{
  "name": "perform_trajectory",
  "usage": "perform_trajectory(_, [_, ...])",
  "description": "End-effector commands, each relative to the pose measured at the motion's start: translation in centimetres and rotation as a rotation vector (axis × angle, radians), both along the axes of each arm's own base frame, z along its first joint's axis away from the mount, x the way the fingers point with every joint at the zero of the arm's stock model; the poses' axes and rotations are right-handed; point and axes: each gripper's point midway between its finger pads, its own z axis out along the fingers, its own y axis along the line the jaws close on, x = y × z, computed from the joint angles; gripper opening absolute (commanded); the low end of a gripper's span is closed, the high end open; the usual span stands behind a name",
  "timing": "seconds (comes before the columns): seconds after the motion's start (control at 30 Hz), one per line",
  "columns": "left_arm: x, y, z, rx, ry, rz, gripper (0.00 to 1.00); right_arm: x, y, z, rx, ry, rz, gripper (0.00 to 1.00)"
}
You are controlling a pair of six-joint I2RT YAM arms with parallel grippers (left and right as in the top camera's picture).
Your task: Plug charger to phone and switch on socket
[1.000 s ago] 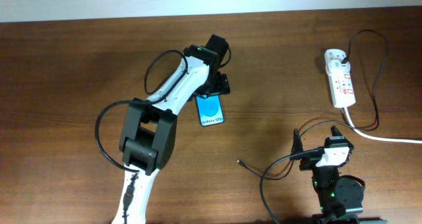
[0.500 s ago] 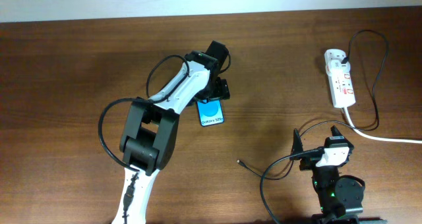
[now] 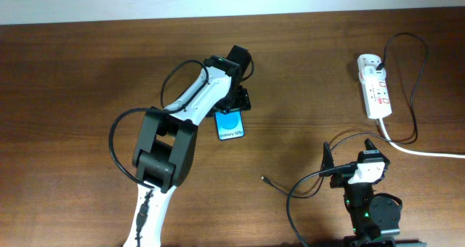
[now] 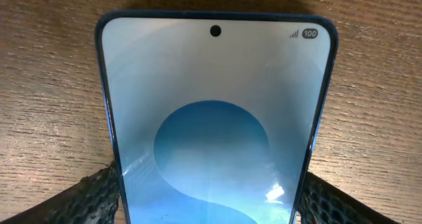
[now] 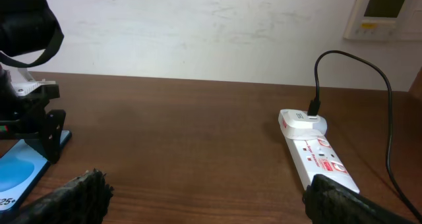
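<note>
Phone: you have the phone [image 3: 231, 124] lying flat and screen-up on the wooden table [image 3: 73, 73]; its blue screen is lit.
Left gripper: your left gripper [image 3: 235, 104] sits at the phone's far end in the overhead view. In the left wrist view its jaws are closed in on the phone [image 4: 214, 118], with a mesh-covered finger [image 4: 89, 197] against each long edge.
Charger: the charger [image 3: 264, 179] has its small plug end free on the table, to the right of the phone and nearer the front edge, well apart from it.
Charger, other end: the thin black cable [image 5: 317, 72] runs into a white adapter seated in the socket.
Socket: your socket [image 3: 375, 87] lies far to the right of the phone, a little farther back. I cannot tell the switch positions.
White cord: the white cord [image 3: 429, 151] leaves the socket's near end, heading away from the phone.
Right gripper: your right gripper [image 3: 350, 151] is to the right of the phone and nearer the front, beyond the plug. Its jaws are spread wide and hold nothing, as the right wrist view [image 5: 211, 204] shows.
</note>
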Motion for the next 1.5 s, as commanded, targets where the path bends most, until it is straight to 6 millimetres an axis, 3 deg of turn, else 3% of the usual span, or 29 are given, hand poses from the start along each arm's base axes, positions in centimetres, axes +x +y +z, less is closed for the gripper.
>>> perform_trajectory(0.0, [-1.9, 0.1, -3.5, 0.017, 0.105, -0.003, 0.86, 0.0, -0.1, -0.3, 0.005, 0.005, -0.007, 0.98])
perform_trajectory(0.13, [-1.9, 0.1, -3.3, 0.018, 0.107, -0.003, 0.85, 0.0, -0.1, -0.3, 0.005, 0.005, -0.007, 0.98])
perform_trajectory(0.37, [-0.8, -0.3, -0.9, 0.014, 0.085, -0.002, 0.86, 0.0, -0.1, -0.3, 0.005, 0.005, -0.007, 0.98])
perform_trajectory(0.5, [0.4, 1.0, 0.8, 0.007, 0.077, 0.035, 0.86, 0.0, -0.1, -0.3, 0.005, 0.005, -0.007, 0.98])
perform_trajectory(0.67, [0.5, 1.2, 0.7, 0.008, 0.079, 0.039, 0.88, 0.0, -0.1, -0.3, 0.005, 0.005, -0.007, 0.98])
perform_trajectory(0.73, [0.5, 1.2, 0.7, 0.007, 0.079, 0.039, 0.99, 0.0, -0.1, -0.3, 0.005, 0.005, -0.007, 0.98])
perform_trajectory(1.1, [-0.2, 0.9, 0.1, -0.018, 0.117, 0.042, 0.99, 0.0, -0.1, -0.3, 0.005, 0.005, -0.007, 0.98])
perform_trajectory(1.27, [-1.0, 1.3, -2.1, -0.009, 0.135, 0.044, 0.99, 0.0, -0.1, -0.3, 0.005, 0.005, -0.007, 0.98])
perform_trajectory(1.4, [-0.9, 2.2, -2.4, 0.025, 0.126, 0.049, 1.00, 0.0, -0.1, -0.3, 0.005, 0.005, -0.007, 0.98])
perform_trajectory(1.47, [-0.9, 2.6, -2.4, 0.048, 0.124, 0.049, 0.94, 0.0, -0.1, -0.3, 0.005, 0.005, -0.007, 0.98])
